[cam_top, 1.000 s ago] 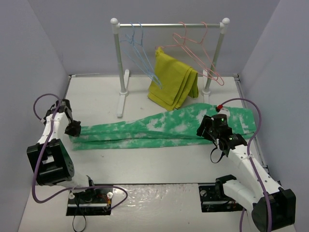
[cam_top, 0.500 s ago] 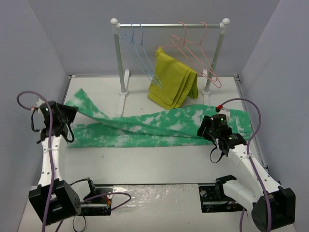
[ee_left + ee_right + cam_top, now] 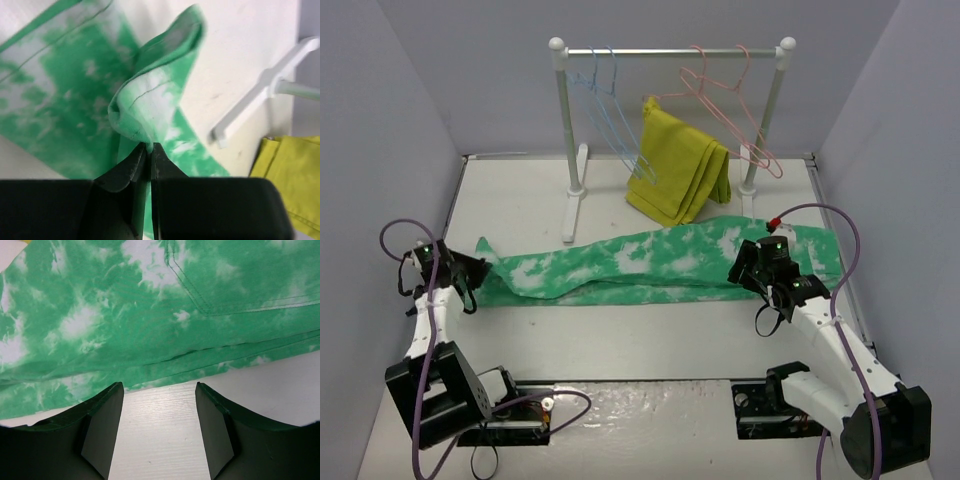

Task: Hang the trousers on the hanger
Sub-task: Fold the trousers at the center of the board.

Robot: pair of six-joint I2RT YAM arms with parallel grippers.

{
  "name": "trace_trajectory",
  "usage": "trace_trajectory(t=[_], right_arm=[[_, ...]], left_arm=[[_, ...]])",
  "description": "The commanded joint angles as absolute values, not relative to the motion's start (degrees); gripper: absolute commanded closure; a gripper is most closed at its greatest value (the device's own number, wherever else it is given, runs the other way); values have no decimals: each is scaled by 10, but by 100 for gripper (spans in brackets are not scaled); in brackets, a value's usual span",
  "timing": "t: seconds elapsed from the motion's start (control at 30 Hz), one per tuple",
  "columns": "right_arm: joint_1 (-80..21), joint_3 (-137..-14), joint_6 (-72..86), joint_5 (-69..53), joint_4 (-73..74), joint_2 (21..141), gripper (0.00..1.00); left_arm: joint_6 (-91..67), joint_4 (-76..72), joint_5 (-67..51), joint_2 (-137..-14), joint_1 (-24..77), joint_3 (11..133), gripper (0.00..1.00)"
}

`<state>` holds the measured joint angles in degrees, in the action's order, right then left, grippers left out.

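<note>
Trousers [image 3: 650,263] before the rack [image 3: 670,52] are sagging limply (soft cloth); left gripper [image 3: 149,150] is pinching a cuff, right gripper [image 3: 159,390] gaping empty.

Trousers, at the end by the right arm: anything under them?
Nothing shows. The trousers lie flat on the white table, whose bare surface runs up to their edge in front of the open right tool. Whatever is beneath the cloth is covered.
</note>
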<state>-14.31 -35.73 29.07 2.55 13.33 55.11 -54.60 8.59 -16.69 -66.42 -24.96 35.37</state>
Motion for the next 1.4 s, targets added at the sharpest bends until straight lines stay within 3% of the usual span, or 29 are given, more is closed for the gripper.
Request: trace_trajectory(t=[0.0,0.2,0.33,0.4,0.6,0.8,1.03,1.37], right_arm=[[-144,-378,298,37,129,549,43],[-144,-375,301,41,131,545,43],[-144,-372,310,43,135,542,43],[-144,-372,313,42,136,540,43],[-143,-380,315,49,141,542,43],[-143,-405,308,73,144,552,43],[-131,-425,317,86,137,613,43],[-106,-410,318,111,43,751,43]], left_arm=[[-490,155,-151,-638,-248,482,100],[-477,243,-75,-626,-249,456,100],[-509,283,-26,-621,-252,404,90],[-518,307,-12,-622,-254,393,80],[-516,372,17,-611,-266,428,59],[-482,395,1,-605,-223,528,59],[-499,359,5,-693,-109,507,58],[-511,282,-22,-823,-141,469,58]])
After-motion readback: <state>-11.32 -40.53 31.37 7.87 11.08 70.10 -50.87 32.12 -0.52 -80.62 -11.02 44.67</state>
